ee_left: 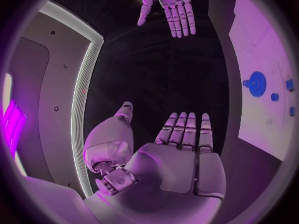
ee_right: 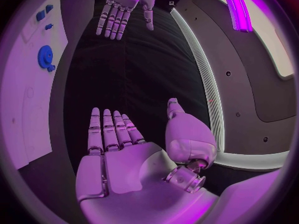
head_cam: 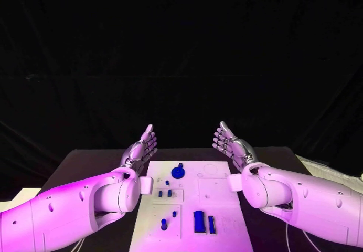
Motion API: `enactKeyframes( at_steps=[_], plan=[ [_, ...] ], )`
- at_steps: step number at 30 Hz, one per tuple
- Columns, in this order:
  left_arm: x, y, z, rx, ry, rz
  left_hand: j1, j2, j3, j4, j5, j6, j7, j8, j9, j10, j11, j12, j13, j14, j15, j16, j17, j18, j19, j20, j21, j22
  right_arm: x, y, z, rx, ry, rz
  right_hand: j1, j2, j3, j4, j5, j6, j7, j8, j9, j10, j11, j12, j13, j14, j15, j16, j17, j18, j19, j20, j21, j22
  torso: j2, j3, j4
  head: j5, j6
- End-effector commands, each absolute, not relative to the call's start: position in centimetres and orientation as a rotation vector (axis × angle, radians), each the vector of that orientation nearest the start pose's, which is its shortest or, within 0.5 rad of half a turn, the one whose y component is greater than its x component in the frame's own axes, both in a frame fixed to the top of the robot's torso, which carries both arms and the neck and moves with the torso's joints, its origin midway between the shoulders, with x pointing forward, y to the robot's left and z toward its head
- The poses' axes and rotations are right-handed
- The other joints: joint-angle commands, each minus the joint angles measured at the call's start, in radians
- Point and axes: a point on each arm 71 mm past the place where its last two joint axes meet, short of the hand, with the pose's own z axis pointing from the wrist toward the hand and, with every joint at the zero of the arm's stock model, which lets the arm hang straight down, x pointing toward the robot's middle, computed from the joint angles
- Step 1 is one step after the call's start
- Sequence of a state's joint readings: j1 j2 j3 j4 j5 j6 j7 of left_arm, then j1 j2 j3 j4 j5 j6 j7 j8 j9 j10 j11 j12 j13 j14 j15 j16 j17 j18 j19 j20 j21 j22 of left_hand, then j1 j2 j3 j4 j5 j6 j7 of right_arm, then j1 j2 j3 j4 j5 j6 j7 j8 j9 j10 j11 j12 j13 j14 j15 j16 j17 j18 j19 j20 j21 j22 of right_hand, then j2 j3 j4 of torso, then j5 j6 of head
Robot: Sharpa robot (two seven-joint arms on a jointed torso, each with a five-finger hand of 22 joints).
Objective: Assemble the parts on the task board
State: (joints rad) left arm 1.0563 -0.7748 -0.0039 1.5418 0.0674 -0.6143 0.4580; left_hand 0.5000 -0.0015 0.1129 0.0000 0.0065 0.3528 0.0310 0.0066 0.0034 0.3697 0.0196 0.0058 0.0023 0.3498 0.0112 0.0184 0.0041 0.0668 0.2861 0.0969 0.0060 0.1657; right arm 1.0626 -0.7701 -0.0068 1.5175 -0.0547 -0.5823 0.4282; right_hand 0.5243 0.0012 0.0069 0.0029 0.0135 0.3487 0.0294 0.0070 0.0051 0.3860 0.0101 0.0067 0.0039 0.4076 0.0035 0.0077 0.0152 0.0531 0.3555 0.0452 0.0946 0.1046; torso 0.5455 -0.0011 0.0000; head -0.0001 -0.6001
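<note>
Both hands, left hand (head_cam: 140,148) and right hand (head_cam: 233,145), hover tilted, fingers together and empty, over the desk's far edge, while small blue parts (head_cam: 199,221) on the task board (head_cam: 219,210) look light, rigid, best pinched by their sides.

Blue parts (head_cam: 199,220) (white task board (head_cam: 219,210)), black table (head_cam: 91,157)
</note>
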Motion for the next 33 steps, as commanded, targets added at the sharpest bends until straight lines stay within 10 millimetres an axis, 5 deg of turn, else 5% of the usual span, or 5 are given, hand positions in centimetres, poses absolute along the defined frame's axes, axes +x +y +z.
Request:
enactKeyframes(
  at_steps=[1,4,29,32,33],
  plan=[
    [46.31,19.28,-22.47,-1.214,1.222,-1.235,-0.164,0.002,-0.035,0.000,-0.007,-0.116,-0.031,-0.007,-0.003,-0.121,-0.020,-0.006,-0.002,-0.115,-0.011,-0.018,-0.004,-0.067,-0.093,-0.097,-0.006,-0.054,46.54,-19.41,-22.51,1.204,1.229,1.237,-0.171,-0.001,-0.007,-0.003,-0.013,-0.114,-0.029,-0.007,-0.005,-0.127,-0.010,-0.007,-0.004,-0.133,-0.004,-0.008,-0.015,-0.053,-0.116,-0.045,-0.095,-0.034,-0.001,0.0011,0.0000,0.000,0.000],
    [46.18,19.24,-22.42,-1.209,1.218,-1.229,-0.199,0.002,-0.113,0.000,-0.007,-0.140,-0.031,-0.007,-0.003,-0.147,-0.020,-0.006,-0.002,-0.140,-0.011,-0.018,-0.004,-0.067,-0.113,-0.097,-0.006,-0.066,46.23,-19.27,-22.43,1.208,1.219,1.230,-0.210,-0.001,-0.007,-0.003,-0.013,-0.139,-0.029,-0.007,-0.005,-0.154,-0.010,-0.007,-0.004,-0.163,-0.004,-0.008,-0.015,-0.053,-0.143,-0.045,-0.095,-0.105,-0.001,0.0011,0.0000,0.000,0.000],
    [46.18,19.24,-22.42,-1.209,1.218,-1.229,-0.388,0.002,-0.113,0.000,-0.007,-0.274,-0.031,-0.007,-0.003,-0.288,-0.020,-0.006,-0.002,-0.272,-0.011,-0.018,-0.004,-0.067,-0.286,-0.097,-0.006,-0.166,46.18,-19.24,-22.42,1.209,1.218,1.229,-0.410,-0.001,-0.007,-0.003,-0.013,-0.272,-0.029,-0.007,-0.005,-0.301,-0.010,-0.007,-0.004,-0.320,-0.004,-0.008,-0.015,-0.053,-0.275,-0.045,-0.095,-0.105,-0.001,0.0011,0.0000,0.000,0.000],
    [46.18,19.24,-22.42,-1.209,1.218,-1.229,-0.400,0.002,-0.113,0.000,-0.007,-0.282,-0.031,-0.007,-0.003,-0.296,-0.020,-0.006,-0.002,-0.350,-0.011,-0.018,-0.004,-0.067,-0.286,-0.097,-0.006,-0.166,46.18,-19.24,-22.42,1.209,1.218,1.229,-0.524,-0.001,-0.007,-0.003,-0.013,-0.349,-0.029,-0.007,-0.005,-0.386,-0.010,-0.007,-0.004,-0.408,-0.004,-0.008,-0.015,-0.053,-0.355,-0.045,-0.095,-0.105,-0.001,0.0011,0.0000,0.000,0.000],
    [46.18,19.24,-22.42,-1.209,1.218,-1.229,-0.406,0.002,-0.113,0.000,-0.007,-0.353,-0.031,-0.007,-0.003,-0.299,-0.020,-0.006,-0.002,-0.350,-0.011,-0.018,-0.004,-0.067,-0.286,-0.097,-0.006,-0.166,46.18,-19.24,-22.42,1.209,1.218,1.229,-0.524,-0.001,-0.007,-0.003,-0.013,-0.349,-0.029,-0.007,-0.005,-0.386,-0.010,-0.007,-0.004,-0.408,-0.004,-0.008,-0.015,-0.053,-0.355,-0.045,-0.095,-0.105,-0.001,0.0011,0.0000,0.000,0.000]
  ],
)
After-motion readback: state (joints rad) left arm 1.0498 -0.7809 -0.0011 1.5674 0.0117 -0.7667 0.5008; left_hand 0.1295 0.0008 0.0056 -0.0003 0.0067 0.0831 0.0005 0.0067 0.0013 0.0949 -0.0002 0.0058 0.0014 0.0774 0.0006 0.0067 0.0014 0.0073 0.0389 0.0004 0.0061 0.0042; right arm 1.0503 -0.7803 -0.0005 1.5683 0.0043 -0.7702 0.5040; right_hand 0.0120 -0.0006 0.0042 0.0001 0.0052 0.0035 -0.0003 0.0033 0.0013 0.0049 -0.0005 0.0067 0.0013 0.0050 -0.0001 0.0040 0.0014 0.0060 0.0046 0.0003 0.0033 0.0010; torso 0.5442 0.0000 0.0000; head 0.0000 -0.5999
